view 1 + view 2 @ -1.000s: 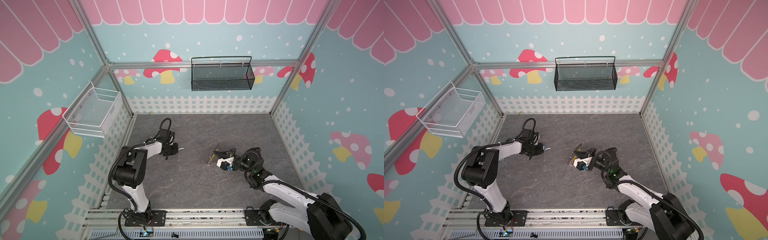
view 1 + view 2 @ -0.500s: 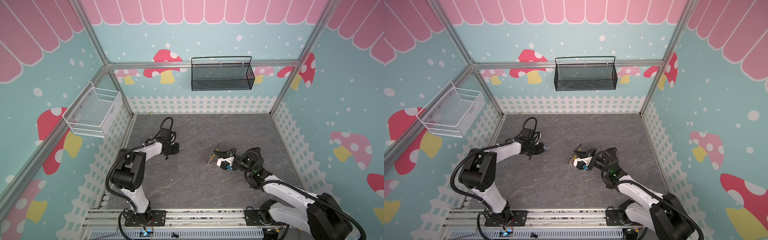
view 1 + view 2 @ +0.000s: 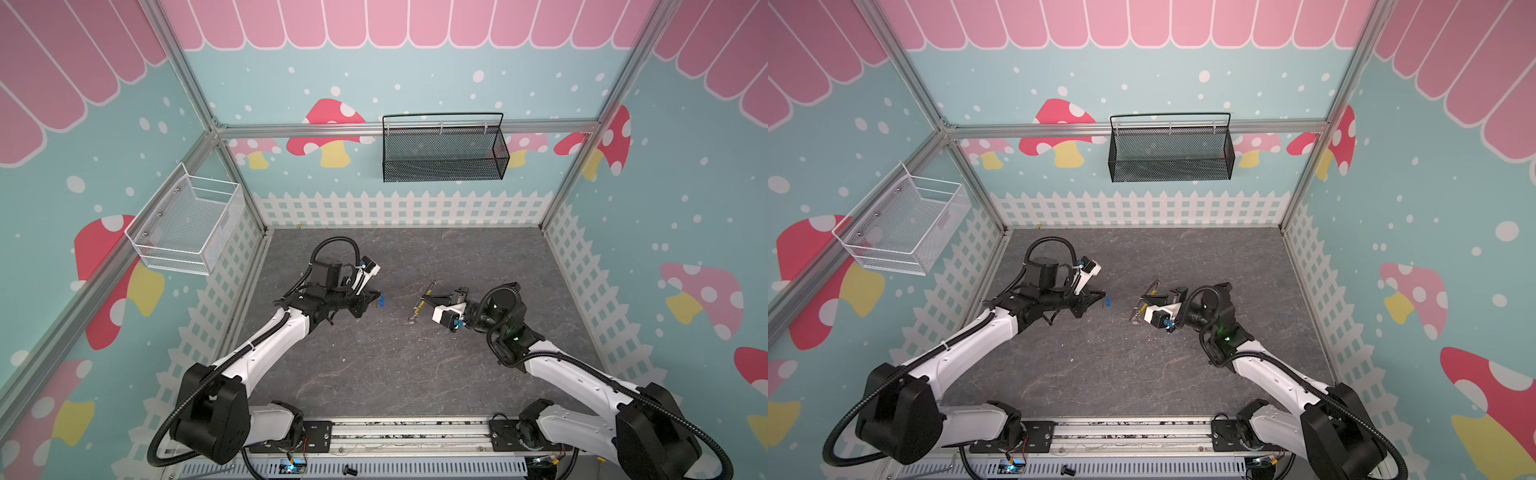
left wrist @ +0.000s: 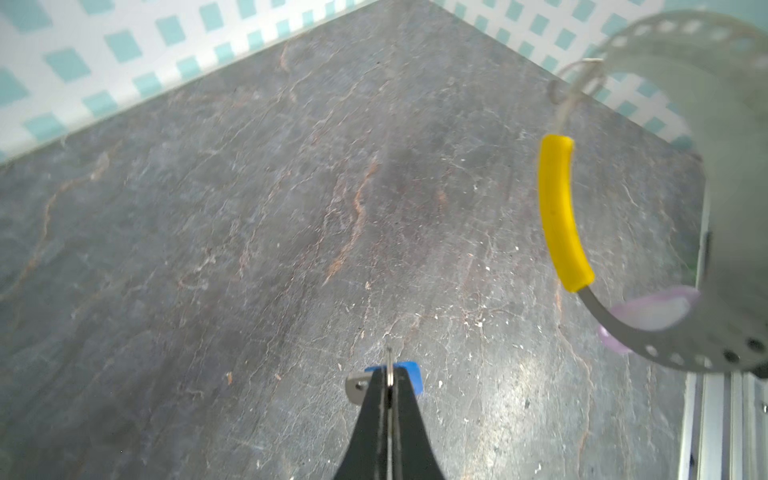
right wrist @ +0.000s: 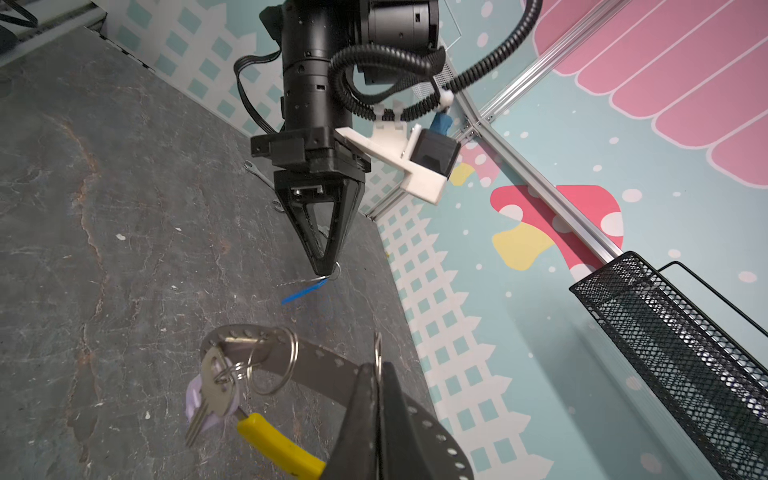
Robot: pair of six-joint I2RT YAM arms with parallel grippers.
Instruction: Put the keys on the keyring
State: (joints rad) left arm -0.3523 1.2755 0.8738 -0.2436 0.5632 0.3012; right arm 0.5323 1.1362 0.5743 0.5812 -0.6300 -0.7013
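Half done: the lilac-tagged key [image 5: 214,395] hung on the keyring [image 5: 320,365], clamped in the right gripper [image 5: 376,376], centre-right. The left gripper [image 5: 326,270], closed on the blue-tagged key [image 5: 303,291], held it apart to the left, unthreaded.

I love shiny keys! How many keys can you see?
2. The blue-tagged key hangs pinched in the left gripper. The lilac-tagged key hangs on the keyring held by the right gripper. I see no others.

Teal walls [image 3: 291,75] with pink scallops, red mushrooms, white picket fence; grey marbled table [image 3: 395,374]; black mesh basket [image 3: 442,153] behind, white wire basket [image 3: 187,224] left.
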